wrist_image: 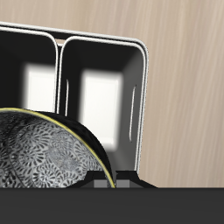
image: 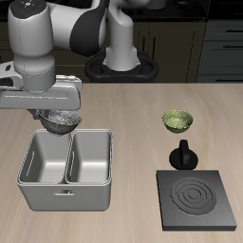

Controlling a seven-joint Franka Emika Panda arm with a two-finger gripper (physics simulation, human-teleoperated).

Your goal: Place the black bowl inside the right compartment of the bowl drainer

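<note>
Bowl is gripped in the jaws of the gripper, lifted off the table. Drainer sits just below and ahead of them. Left: carry over the right compartment, lower, release.

- A kitchen, rendered in simulation.
- Well behind the claw, dark cabinet fronts with drawer lines and bar handles run along the back wall.
- The claw hangs over a pale wood-grain counter.
- Just below the claw sits the bowl drainer, a grey metal tub with two basins.
- Well apart from the claw, towards the counter's front, lies a flat black stove plate with concentric burner rings.
- Between lies a yellow-green bowl.
</note>
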